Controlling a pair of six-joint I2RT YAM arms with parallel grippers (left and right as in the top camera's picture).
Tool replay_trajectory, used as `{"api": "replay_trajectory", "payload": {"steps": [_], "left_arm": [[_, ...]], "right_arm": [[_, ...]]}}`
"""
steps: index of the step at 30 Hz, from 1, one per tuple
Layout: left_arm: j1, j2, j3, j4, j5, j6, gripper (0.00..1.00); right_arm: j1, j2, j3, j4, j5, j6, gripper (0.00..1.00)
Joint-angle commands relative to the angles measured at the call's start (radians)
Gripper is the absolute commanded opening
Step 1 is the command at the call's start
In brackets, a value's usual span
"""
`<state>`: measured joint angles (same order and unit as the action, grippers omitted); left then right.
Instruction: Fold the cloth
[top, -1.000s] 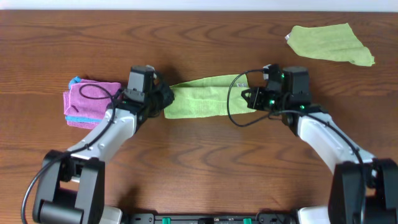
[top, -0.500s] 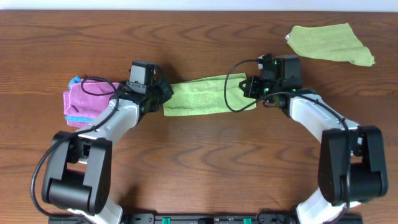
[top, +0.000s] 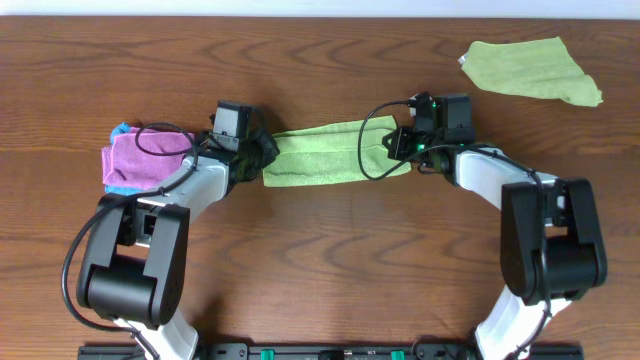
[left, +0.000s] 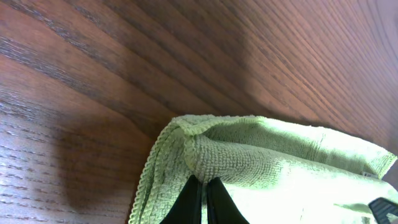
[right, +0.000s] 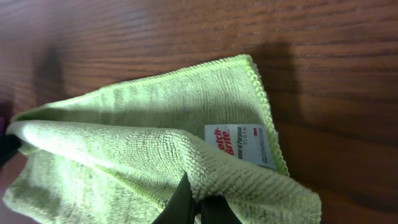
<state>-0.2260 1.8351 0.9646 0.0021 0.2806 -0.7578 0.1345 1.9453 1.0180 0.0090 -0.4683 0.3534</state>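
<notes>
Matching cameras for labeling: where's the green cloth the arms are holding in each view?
Overhead: the cloth is a strip at centre, between the left gripper and the right gripper.
Left wrist: cloth lower right, pinched at bottom centre.
Right wrist: cloth centre and bottom, white tag showing.
Shared landmark: the brown wooden table.

A dark brown wooden surface (top: 330, 260) with streaky grain fills the view. A pale strip (top: 320, 6) runs along its far edge. Light is even, shadows soft.
</notes>
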Motion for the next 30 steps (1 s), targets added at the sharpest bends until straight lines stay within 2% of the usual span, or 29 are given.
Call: {"api": "replay_trajectory", "payload": {"steps": [1,4,8,11,12,14,17,19,24,30], "left_arm": [[0.005,0.008,0.019,-0.001,-0.047,0.018,0.06],[0.005,0.008,0.019,-0.001,-0.056,0.018,0.06],[0.005,0.008,0.019,-0.001,-0.056,0.018,0.09],[0.005,0.007,0.019,0.000,-0.056,0.018,0.26],[0.005,0.007,0.019,0.000,-0.055,0.018,0.35],[0.005,0.006,0.019,0.000,-0.055,0.018,0.48],[0.005,0.002,0.020,0.000,-0.055,0.018,0.54],[0.005,-0.003,0.020,0.003,-0.055,0.018,0.55],[0.005,-0.050,0.021,-0.003,-0.055,0.041,0.61],[0.005,-0.139,0.021,-0.055,-0.055,0.060,0.64]], "right_arm": [[0.025,0.027,0.014,0.015,0.028,-0.018,0.01],[0.038,0.030,0.014,0.024,0.039,-0.018,0.04],[0.043,0.030,0.015,0.032,0.030,-0.018,0.31],[0.043,0.029,0.017,0.032,0.011,-0.018,0.60],[0.042,0.028,0.018,0.032,0.006,-0.018,0.64],[0.042,0.022,0.018,0.029,0.004,-0.018,0.73],[0.042,-0.001,0.018,0.030,0.005,-0.019,0.79],[0.039,-0.022,0.022,0.026,0.005,-0.019,0.82],[0.035,-0.080,0.041,-0.064,0.025,-0.018,0.98],[0.035,-0.138,0.069,-0.242,0.074,-0.018,0.99]]}}
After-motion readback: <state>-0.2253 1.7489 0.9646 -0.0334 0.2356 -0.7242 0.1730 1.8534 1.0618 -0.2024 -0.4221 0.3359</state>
